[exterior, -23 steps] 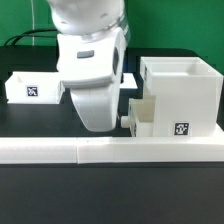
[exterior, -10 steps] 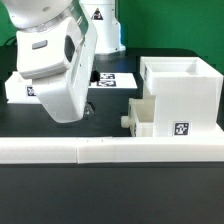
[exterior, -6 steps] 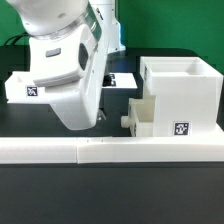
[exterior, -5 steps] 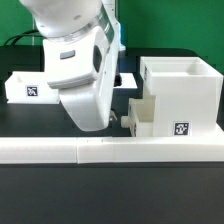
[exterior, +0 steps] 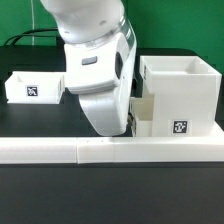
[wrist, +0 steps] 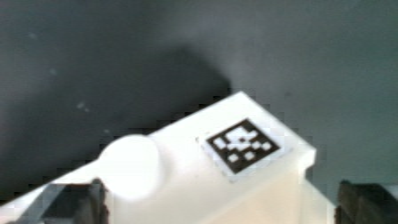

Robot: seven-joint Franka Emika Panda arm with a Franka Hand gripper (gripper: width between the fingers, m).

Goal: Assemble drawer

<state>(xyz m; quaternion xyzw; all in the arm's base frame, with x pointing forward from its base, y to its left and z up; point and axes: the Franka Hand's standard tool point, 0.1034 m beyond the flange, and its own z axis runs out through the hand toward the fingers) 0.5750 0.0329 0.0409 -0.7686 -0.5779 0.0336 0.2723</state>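
Observation:
The tall white drawer case (exterior: 185, 88) stands at the exterior view's right, with a tag on its front. A small knobbed tray (exterior: 149, 113) sticks partly out of its low opening. The second tray (exterior: 30, 86) sits apart at the left. My gripper (exterior: 119, 129) hangs low right in front of the sticking-out tray and hides its knob. In the wrist view the tray (wrist: 285, 185), its round knob (wrist: 128, 166) and its tag (wrist: 244, 143) lie between my spread fingers (wrist: 75, 200). The gripper (wrist: 217, 206) is open and holds nothing.
A long low white rail (exterior: 60, 151) runs along the front of the black table, just below my gripper. The arm's white body hides the middle of the table behind it.
My arm has moved slightly to the exterior view's right and down and now sits low at the tray in the case. The tray in the case has been pushed slightly in and the case has shifted a little; the left tray has not moved.

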